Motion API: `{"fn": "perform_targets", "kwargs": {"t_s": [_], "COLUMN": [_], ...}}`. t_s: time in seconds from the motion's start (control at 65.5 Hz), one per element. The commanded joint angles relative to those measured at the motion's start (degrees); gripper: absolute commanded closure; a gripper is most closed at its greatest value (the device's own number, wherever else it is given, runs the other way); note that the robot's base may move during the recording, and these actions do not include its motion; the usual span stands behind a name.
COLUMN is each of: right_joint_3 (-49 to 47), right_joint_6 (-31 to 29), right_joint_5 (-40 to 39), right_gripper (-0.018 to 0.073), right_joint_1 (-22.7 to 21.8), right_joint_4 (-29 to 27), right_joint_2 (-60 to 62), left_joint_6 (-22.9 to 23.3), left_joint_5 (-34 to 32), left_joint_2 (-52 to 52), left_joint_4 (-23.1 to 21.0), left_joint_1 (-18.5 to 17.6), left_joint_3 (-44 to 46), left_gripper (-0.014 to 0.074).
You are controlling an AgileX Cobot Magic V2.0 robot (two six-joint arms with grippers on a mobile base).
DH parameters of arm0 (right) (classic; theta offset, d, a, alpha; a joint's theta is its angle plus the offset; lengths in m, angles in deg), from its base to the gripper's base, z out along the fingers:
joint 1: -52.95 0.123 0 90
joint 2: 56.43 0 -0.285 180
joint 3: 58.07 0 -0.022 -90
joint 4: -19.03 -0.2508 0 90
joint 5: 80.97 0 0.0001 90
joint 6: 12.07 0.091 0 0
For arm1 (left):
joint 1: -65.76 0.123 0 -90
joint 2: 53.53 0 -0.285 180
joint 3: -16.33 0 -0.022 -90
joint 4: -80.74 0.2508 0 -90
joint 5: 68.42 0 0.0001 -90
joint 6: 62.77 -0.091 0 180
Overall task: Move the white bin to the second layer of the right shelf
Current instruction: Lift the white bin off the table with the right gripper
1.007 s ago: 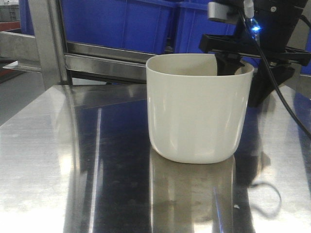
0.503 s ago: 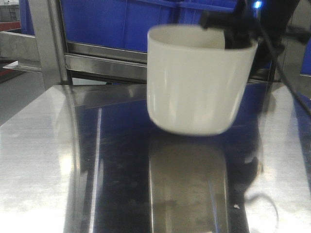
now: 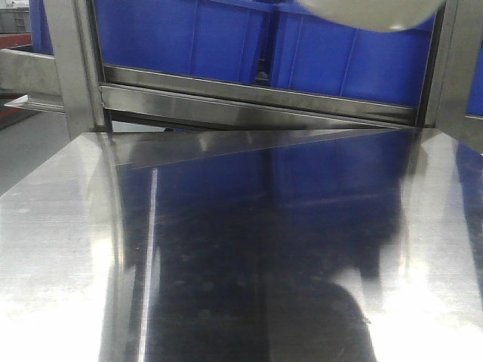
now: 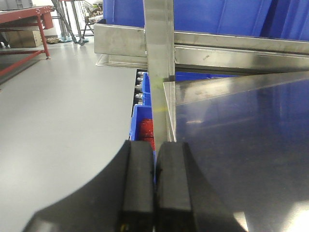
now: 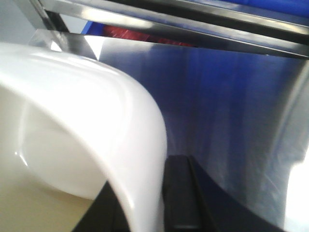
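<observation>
Over mirror-like steel table top (image 3: 226,264): glossy cream-white plastic bin (image 5: 72,111), likely light but slick; right gripper (image 5: 145,208) clamps its rim wall; left gripper (image 4: 154,183) pressed together.

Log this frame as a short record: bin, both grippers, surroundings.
white bin: off the table, only its base shows at the front view's top edge
right gripper: shut on the bin's wall
left gripper: shut, holding nothing
blue crates: on the rack behind the table
</observation>
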Motion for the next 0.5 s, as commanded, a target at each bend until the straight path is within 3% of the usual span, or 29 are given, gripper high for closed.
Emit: {"fn": "perform_targets", "kwargs": {"t_s": [0.0, 0.29, 0.488], "right_joint_3": [3.5, 18.6, 20.7], "right_joint_6": [-0.2, -0.2, -0.2], "right_joint_5": [-6.2, -13.3, -16.0], "right_gripper": [0.0503, 0.0503, 0.0503], "right_joint_1": [-1.2, -1.4, -1.4], "right_joint_4": [0.0, 0.0, 0.0], "right_joint_2": [6.2, 19.0, 21.4], "left_joint_6": [0.2, 0.2, 0.2], "left_joint_5": [-4.9, -4.9, -4.9], "left_joint_2": [-0.2, -0.2, -0.2], "left_joint_4": [0.0, 0.0, 0.0], "left_joint_1": [-0.2, -0.2, -0.2], "left_joint_3": [-2.1, -2.1, -2.1], "left_gripper": [0.0512, 0.0512, 0.0512]}}
